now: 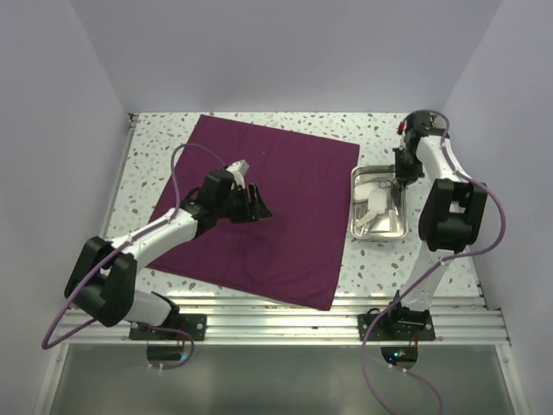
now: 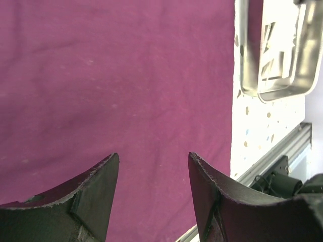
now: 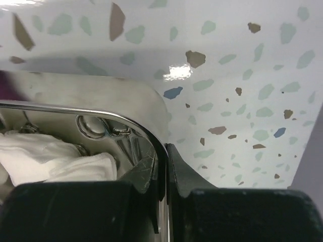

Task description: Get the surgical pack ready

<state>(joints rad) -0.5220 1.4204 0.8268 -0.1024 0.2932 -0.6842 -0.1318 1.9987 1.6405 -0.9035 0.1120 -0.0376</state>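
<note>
The purple cloth (image 1: 294, 164) lay spread flat between the arms, bare and unfolded; the gauze (image 1: 373, 212) sat in the tray (image 1: 378, 235) beside it. The left gripper (image 1: 257, 206) hovered over the cloth, fingers apart, empty; the right gripper (image 1: 404, 173) pinched the tray's rim. Loading and wrapping were judged not yet done.

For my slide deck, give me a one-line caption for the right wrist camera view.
The right pincer grips the rim of the metal tray, white gauze inside, speckled table beyond.

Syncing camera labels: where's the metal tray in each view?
Top external: metal tray right of centre, beside purple cloth.
Left wrist: metal tray top right corner.
Right wrist: metal tray lower left, right hand shut on its rim.
Shared landmark: speckled tabletop around it.
</note>
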